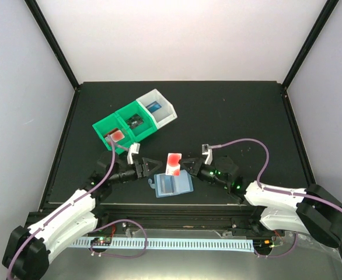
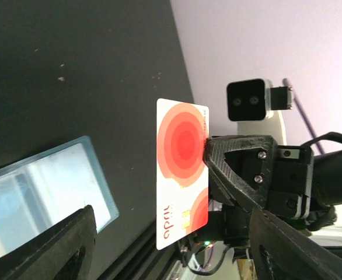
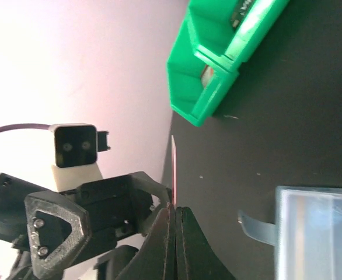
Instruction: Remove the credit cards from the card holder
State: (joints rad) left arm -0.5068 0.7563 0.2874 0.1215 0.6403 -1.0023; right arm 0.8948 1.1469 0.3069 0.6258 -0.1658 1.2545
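Right gripper point(image 3: 175, 217): jaws pressed together on one long edge of a credit card point(image 2: 181, 175), white with red rings. Card held upright, off the table, and seen edge-on as a thin line in the right wrist view. Bite narrow, on the edge strip only.

Left gripper point(image 1: 152, 166): jaws spread wide, nothing between them. In its own wrist view, fingers point(image 2: 66, 245) at the lower corners of the frame, with the card face-on beyond and between them, untouched.

Card holder point(image 1: 172, 185): lying open and flat on the table point(image 1: 247, 116), just below the held card near the centre of the top view, apart from both grippers. Darker blue patch in one panel; possibly another card inside, not certain.

Green bin point(image 1: 104, 126) and white bin point(image 1: 170, 112): upper left of centre in the top view. Small red, dark and blue items in their compartments, probably cards.

Handling, as judged: card light, thin, stiff but springy, with glossy faces likely to slip. Small edge bite prone to pivoting. Best taken flat across both faces, well in from the free long edge, opposite the present grip. Holder soft and light, likely to lift or drag when a card is drawn out, so worth pinning at a bare margin.
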